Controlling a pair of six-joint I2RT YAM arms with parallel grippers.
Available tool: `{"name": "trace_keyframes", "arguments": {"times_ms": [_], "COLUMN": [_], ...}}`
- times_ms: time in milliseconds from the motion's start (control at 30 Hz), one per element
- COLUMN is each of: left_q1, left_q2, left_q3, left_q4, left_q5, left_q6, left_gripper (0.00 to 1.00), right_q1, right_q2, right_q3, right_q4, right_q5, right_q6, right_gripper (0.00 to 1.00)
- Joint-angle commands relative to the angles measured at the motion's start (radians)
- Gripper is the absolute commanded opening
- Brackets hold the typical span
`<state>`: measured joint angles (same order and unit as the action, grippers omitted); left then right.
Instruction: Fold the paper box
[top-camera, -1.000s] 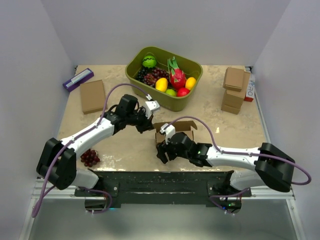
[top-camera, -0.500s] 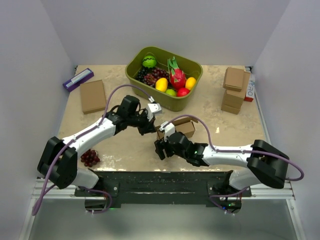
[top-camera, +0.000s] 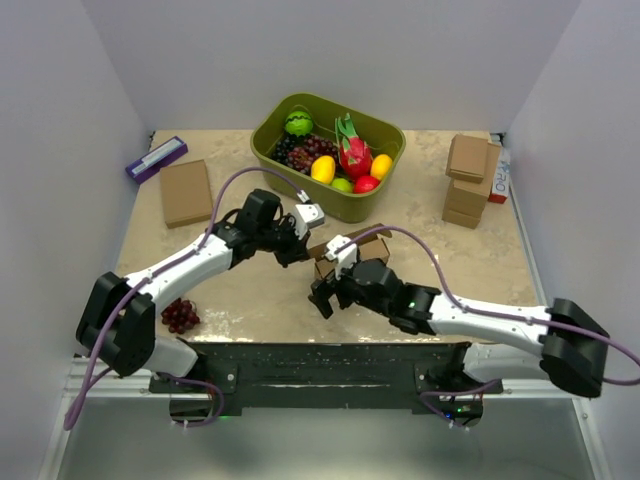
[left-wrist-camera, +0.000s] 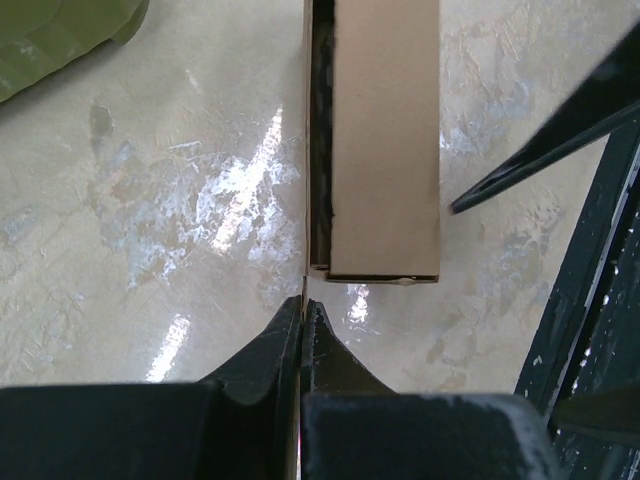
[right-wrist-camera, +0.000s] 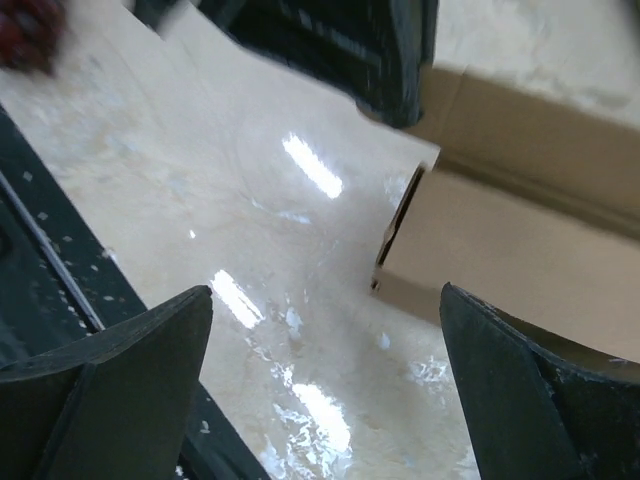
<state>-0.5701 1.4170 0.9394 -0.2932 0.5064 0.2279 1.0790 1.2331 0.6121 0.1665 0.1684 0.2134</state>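
Jaws of the right gripper (right-wrist-camera: 325, 290) have opened wider than a moment ago; they stand far apart and hold nothing. The paper box (top-camera: 368, 254) lies in the middle of the table (top-camera: 250, 295). From above, both grippers hide its near left part. The right wrist view shows only one corner of it, and the left wrist view cuts off its far end. The left gripper (left-wrist-camera: 303, 305) is pinched tight on a thin flap of the box. Bare table lies left of the box. The green bin (top-camera: 268, 150) sits close behind it.
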Motion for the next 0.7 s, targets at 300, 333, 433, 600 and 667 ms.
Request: {"name": "trace_keyframes", "arguments": {"times_ms": [300,333,433,600,667], "left_q1": [0.006,0.006,0.004,0.006,0.006], "left_q2": [0.007,0.002,-0.003,-0.001,-0.003], "left_q3": [0.03,0.029,0.026,0.022,0.025], "left_q4": [-0.037,-0.034,-0.024,-0.009,-0.011], "left_q5": [-0.003,0.0,0.003,-0.009,0.004], "left_q6": [0.008,0.008,0.001,-0.021,-0.021], "left_gripper": [0.0,0.0,0.0,0.0,0.05], "right_q1": [-0.295,-0.319,-0.419,-0.429,-0.429], "right_q2": [-0.222,-0.219,-0.21,-0.199,-0.198], "right_q3": [0.092,0.091,0.074,0.022,-0.009], "right_q4": [-0.3,-0.301,-0.295,-0.24,-0.234], "right_q5": [0.161,0.161,0.1,0.022,0.029], "right_q6": [0.101,0.109,0.122,0.187,0.286], "right_gripper": [0.99,0.99,0.99,0.99,0.99]}}
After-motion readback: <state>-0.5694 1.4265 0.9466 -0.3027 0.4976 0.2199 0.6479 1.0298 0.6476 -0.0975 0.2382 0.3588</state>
